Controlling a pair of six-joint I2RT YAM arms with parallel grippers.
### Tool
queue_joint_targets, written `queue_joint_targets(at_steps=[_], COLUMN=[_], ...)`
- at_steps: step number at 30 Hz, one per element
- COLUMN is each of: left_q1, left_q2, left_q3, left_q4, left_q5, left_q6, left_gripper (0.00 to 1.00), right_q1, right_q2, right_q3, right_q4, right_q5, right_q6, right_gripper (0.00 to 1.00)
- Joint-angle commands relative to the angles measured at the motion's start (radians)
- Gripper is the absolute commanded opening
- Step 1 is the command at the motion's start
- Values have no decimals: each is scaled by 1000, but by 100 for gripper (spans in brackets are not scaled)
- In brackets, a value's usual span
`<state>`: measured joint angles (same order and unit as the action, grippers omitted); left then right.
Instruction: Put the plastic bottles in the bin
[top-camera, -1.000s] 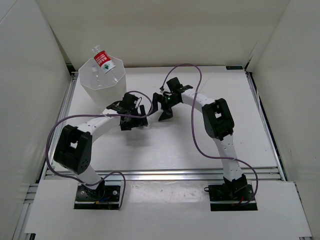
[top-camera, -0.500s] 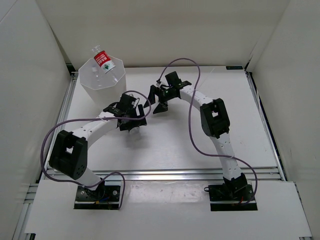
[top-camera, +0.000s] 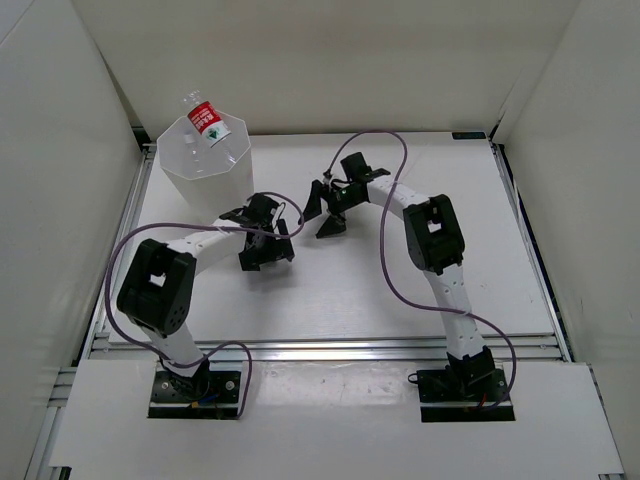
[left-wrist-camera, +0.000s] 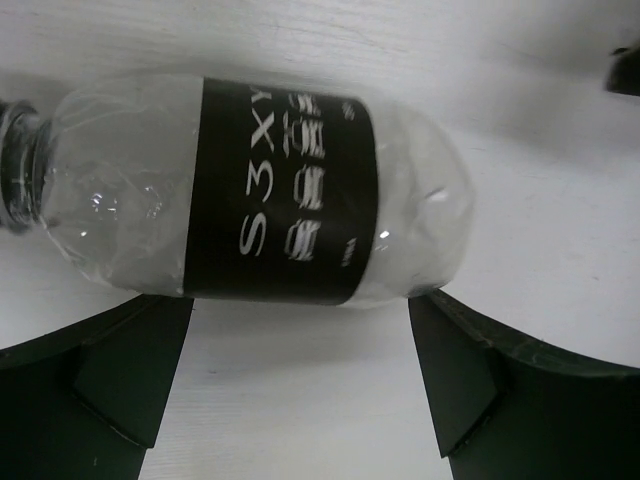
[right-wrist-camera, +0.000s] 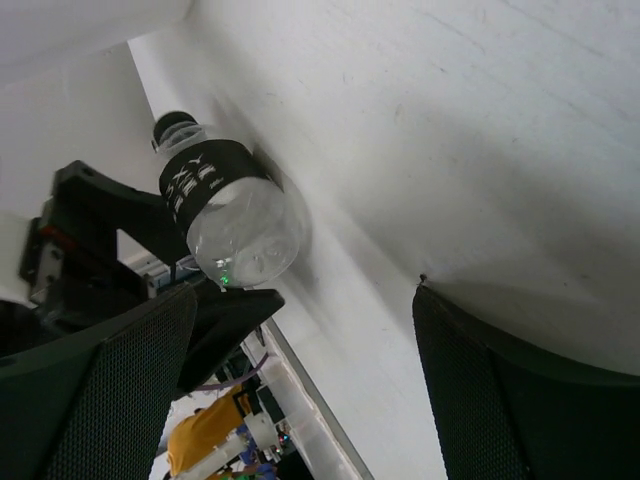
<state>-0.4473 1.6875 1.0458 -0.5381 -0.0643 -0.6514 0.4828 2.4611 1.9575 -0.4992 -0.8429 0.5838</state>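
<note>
A clear bottle with a black label (left-wrist-camera: 280, 190) lies on its side on the white table, black cap to the left. My left gripper (left-wrist-camera: 298, 345) is open, its fingertips just short of the bottle on either side. From above, the left gripper (top-camera: 266, 248) covers that bottle. In the right wrist view the same bottle (right-wrist-camera: 228, 208) lies beyond my open right gripper (right-wrist-camera: 300, 385), which holds nothing. The right gripper (top-camera: 322, 213) hovers to the right of the left one. A red-label bottle (top-camera: 207, 120) sticks up out of the white bin (top-camera: 200, 170) at the back left.
White walls (top-camera: 60, 150) enclose the table on three sides. A metal rail (top-camera: 330, 347) runs along the near edge. Purple cables (top-camera: 385, 250) loop off both arms. The left gripper's black finger (right-wrist-camera: 225, 310) lies just under the bottle in the right wrist view.
My left gripper has shifted a little toward the near side and settled over the black-label bottle. The right gripper swung left, then came back right. Both stay open.
</note>
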Motion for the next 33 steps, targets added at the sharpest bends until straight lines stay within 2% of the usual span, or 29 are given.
queue_joint_targets(at_steps=[1, 8, 14, 19, 21, 28, 33], left_q1=[15, 36, 45, 65, 65, 65, 53], left_q2=[6, -5, -77, -166, -201, -166, -98], left_q3=[33, 22, 34, 5, 5, 66, 98], left_q4=[-3, -13, -22, -60, -69, -224, -246], left_q5=[-6, -26, -62, -140, -160, -322, -402], left_q6=[-31, -40, -31, -67, -54, -24, 18], left_gripper=[100, 100, 100, 100, 100, 100, 100], right_q1=[-3, 19, 40, 60, 60, 79, 79], right_q2=[-24, 16, 71, 134, 154, 165, 165], right_q3=[55, 104, 171, 257, 282, 271, 253], right_q4=[13, 2, -22, -22, 6, 94, 142], right_q5=[-51, -65, -56, -45, -84, -116, -139], right_q6=[-4, -4, -4, 74, 109, 200, 261], right_gripper=[92, 92, 92, 83, 83, 89, 90])
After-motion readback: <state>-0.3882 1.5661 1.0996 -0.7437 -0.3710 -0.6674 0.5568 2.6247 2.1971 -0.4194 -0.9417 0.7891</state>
